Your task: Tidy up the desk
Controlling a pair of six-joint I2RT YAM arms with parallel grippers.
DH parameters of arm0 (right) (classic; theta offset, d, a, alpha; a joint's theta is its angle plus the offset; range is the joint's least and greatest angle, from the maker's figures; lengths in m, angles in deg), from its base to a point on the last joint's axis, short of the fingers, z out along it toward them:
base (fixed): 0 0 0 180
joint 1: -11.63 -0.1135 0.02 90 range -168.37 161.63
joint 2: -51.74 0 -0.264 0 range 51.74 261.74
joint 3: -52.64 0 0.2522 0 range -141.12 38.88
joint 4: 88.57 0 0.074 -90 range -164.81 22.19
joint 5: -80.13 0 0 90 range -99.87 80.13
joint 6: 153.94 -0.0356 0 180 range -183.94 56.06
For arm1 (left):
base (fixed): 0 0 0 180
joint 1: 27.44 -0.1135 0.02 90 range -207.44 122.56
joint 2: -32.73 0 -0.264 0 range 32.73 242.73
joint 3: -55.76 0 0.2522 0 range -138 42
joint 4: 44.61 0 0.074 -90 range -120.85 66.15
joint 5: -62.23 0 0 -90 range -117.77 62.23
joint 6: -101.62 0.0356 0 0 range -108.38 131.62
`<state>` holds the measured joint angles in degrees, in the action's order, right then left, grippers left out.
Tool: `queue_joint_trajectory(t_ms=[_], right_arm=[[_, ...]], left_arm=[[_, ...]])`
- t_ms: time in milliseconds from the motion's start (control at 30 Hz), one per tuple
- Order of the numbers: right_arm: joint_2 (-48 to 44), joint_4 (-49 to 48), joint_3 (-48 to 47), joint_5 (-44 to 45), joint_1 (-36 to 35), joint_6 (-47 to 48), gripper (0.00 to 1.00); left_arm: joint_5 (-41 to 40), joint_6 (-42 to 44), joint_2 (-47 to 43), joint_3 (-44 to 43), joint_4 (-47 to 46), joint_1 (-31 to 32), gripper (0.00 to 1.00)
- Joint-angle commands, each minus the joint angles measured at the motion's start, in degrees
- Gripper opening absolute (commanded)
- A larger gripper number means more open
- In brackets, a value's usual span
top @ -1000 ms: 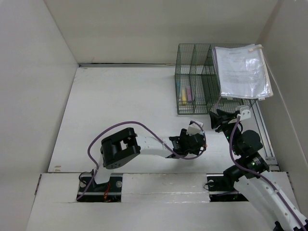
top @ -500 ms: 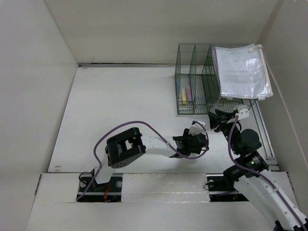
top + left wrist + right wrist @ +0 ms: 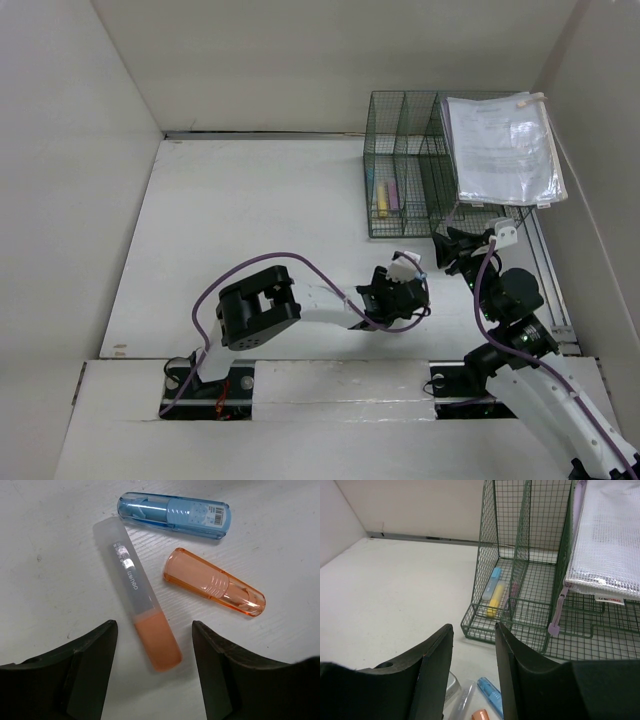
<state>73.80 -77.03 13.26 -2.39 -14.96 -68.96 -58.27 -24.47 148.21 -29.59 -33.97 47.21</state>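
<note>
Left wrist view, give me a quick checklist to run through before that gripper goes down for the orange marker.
1. Left gripper open: ok.
2. Orange marker in the gap: ok, its orange end lies between the fingers, flat on the desk.
3. Orange case apart from the marker: ok, bare desk shows between them.
4. Blue case apart from the marker's frosted end: cannot tell, they lie very close.
5. Right gripper open and empty: ok.
6. Room in the rack: ok, bare mesh floor shows beside the markers already in it.
</note>
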Motion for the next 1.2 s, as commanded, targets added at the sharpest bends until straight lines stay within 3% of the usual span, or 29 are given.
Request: queue_joint_trajectory(t_ms=[0,133,267,367,600,733,867,1167], right_arm=[[0.0,-3.8,-0.4,-0.7,0.3,-0.8,0.45],[-0.4,-3.7,-0.4,-0.6,0.3,-0.9,0.45],[-0.9,-3.4,-0.3,-0.3,0.3,-0.6,0.45],[-1.2,-3.2,-0.5,0.0,0.3,-0.6,0.45],[-1.4,-3.1,-0.5,0.0,0.3,-0.6,0.45],[-1.2,-3.2,-0.4,0.0,0.3,-0.8,0.45],[-1.2,-3.0,-0.6,0.0,0.3,-0.6,0.45],[-1.1,-3.2,-0.5,-0.9,0.3,-0.6,0.45]], left_arm=[[-1.3,-0.3,-1.1,0.6,2.9,0.2,0.58],[-1.6,-0.2,-0.3,-0.2,2.9,0.2,0.51],[-3.0,-0.1,-1.4,0.7,2.6,0.2,0.28],[-4.5,-0.4,-3.2,2.2,2.5,0.2,0.23],[-3.6,3.1,-14.8,4.5,-1.6,-5.5,0.22],[-0.4,5.5,-16.6,2.3,-4.6,-9.9,0.22],[2.6,8.5,-14.4,-3.6,-7.3,-14.8,0.22],[6.4,11.8,0.3,-25.2,-4.7,-22.0,0.22]])
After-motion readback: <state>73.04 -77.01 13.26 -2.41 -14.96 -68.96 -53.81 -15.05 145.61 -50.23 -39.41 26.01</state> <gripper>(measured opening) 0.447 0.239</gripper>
